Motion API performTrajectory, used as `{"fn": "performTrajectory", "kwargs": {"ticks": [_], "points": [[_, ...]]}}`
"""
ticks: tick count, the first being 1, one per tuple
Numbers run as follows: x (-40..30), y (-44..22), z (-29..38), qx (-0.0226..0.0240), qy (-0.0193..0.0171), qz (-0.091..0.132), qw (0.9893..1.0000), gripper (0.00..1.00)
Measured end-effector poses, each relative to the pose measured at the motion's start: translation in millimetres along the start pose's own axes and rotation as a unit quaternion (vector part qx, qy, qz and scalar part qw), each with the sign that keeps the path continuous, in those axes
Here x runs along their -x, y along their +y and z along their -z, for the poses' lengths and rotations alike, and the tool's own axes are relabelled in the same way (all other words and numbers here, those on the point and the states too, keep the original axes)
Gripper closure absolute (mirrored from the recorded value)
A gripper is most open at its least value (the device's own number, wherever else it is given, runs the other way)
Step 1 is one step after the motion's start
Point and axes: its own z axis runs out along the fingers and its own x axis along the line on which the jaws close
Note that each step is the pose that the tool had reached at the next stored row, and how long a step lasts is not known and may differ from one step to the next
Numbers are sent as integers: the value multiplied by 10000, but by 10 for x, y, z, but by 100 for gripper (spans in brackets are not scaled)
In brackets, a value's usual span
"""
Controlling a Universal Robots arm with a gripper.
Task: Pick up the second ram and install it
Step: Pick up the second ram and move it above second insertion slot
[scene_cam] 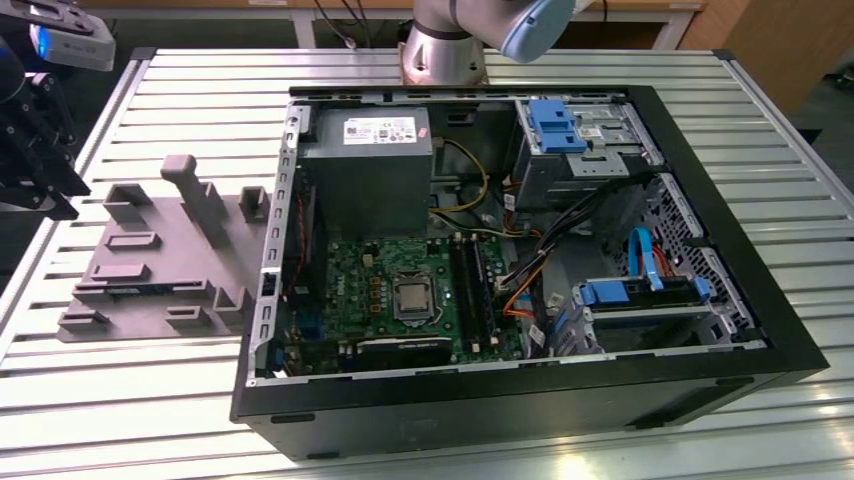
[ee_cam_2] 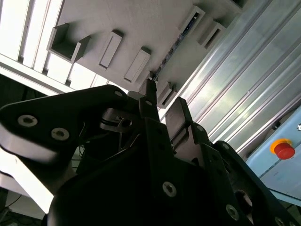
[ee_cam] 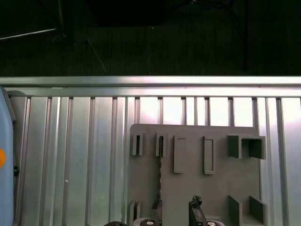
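The second ram (ee_cam: 160,174) is a thin dark stick standing on edge in a slot of the grey holder (ee_cam: 216,183). In the second wrist view the ram (ee_cam_2: 176,43) shows edge-on, running toward the fingertips. My gripper (ee_cam: 175,208) hangs over the near end of the holder, open, and holds nothing. One black finger (ee_cam: 155,207) sits right at the ram's near end, the other finger (ee_cam: 195,207) stands apart over bare holder. In the exterior view the gripper (scene_cam: 47,180) is at the far left, above the table beside the holder (scene_cam: 160,250).
An open computer case (scene_cam: 747,330) lies on the ribbed metal table (scene_cam: 160,80). Inside are the green motherboard (scene_cam: 360,290) with its long black memory slots (scene_cam: 470,285), a grey power supply (scene_cam: 367,160) and blue drive brackets (scene_cam: 554,125). A red button (ee_cam_2: 283,149) sits on a blue panel.
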Motion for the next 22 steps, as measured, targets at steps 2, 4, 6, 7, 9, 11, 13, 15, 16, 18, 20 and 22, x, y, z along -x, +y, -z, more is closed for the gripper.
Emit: {"fn": "performTrajectory", "kwargs": {"ticks": [2, 4, 6, 7, 9, 11, 13, 15, 16, 18, 20, 22], "points": [[0, 0, 0, 0, 0, 0, 10000, 64], [0, 0, -1, 0, 0, 0, 10000, 64], [0, 0, -1, 0, 0, 0, 10000, 64], [0, 0, -1, 0, 0, 0, 10000, 64], [0, 0, -2, 0, 0, 0, 10000, 64], [0, 0, -2, 0, 0, 0, 10000, 64], [0, 0, -2, 0, 0, 0, 10000, 64], [0, 0, -3, 0, 0, 0, 10000, 64], [0, 0, -3, -2, 0, 0, 10000, 64], [0, 0, -7, -17, 10, -1, 10000, 64], [-1, -1, -17, -46, 20, 0, 10000, 64], [-1, -2, -32, -58, 20, 0, 10000, 64]]}}
